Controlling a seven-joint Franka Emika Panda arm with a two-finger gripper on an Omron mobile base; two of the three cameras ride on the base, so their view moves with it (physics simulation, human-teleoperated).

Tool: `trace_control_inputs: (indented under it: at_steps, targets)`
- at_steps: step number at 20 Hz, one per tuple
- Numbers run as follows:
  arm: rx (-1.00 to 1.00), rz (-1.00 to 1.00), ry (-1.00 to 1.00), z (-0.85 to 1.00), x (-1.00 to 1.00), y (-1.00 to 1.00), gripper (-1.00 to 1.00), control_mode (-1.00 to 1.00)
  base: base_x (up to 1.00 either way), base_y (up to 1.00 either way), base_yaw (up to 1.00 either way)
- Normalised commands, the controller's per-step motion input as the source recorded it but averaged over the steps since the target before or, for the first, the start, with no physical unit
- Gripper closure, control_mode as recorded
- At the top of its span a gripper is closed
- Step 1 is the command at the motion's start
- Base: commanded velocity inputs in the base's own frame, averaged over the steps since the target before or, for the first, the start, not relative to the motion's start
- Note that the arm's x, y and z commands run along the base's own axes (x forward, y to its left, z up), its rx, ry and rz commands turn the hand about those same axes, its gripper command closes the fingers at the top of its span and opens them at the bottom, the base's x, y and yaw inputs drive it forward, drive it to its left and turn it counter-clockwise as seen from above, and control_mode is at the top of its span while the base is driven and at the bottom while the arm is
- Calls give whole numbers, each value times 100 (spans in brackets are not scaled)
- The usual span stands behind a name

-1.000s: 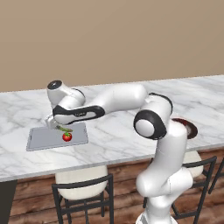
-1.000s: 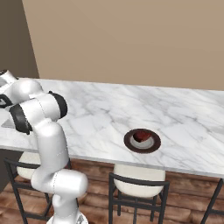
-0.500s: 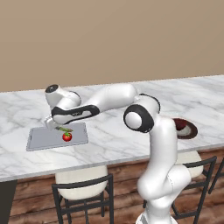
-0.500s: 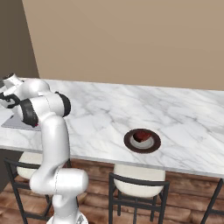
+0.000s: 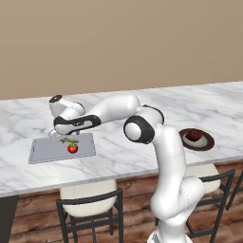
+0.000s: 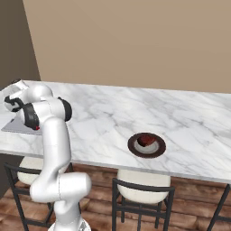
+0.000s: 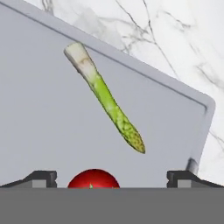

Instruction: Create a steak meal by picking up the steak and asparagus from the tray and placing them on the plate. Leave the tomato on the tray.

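The light grey tray (image 5: 45, 153) lies on the counter at the left. On it rest the green asparagus (image 5: 71, 141) and, just in front of it, the bright red tomato (image 5: 72, 148). In the hand view the asparagus (image 7: 105, 98) lies diagonally on the tray (image 7: 39, 122), with the tomato (image 7: 93, 178) low between my fingertips (image 7: 41, 177). My gripper (image 5: 56, 136) hovers open above the tray, holding nothing. The dark steak (image 5: 193, 136) sits on the round brown plate (image 5: 205, 144) at the right, and the steak (image 6: 145, 140) on the plate (image 6: 159, 151) also shows from the other side.
The marble counter (image 5: 118, 156) runs the whole width, with its front edge close to the tray. Stools (image 5: 90, 199) stand below it. My own arm (image 6: 45, 117) hides most of the tray in the right base view.
The arm's elbow has swung left toward the tray while the hand stayed over the tray and sank slightly. Steak, tomato and asparagus have not moved.
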Motion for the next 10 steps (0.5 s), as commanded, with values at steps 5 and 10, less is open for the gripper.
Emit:
trace_control_inputs:
  at_steps: [5,10]
  targets:
    - [0,-5,5,-29,24,0,-100,-100,0,0,0]
    - [0,-4,4,-33,32,0,-100,-100,0,0,0]
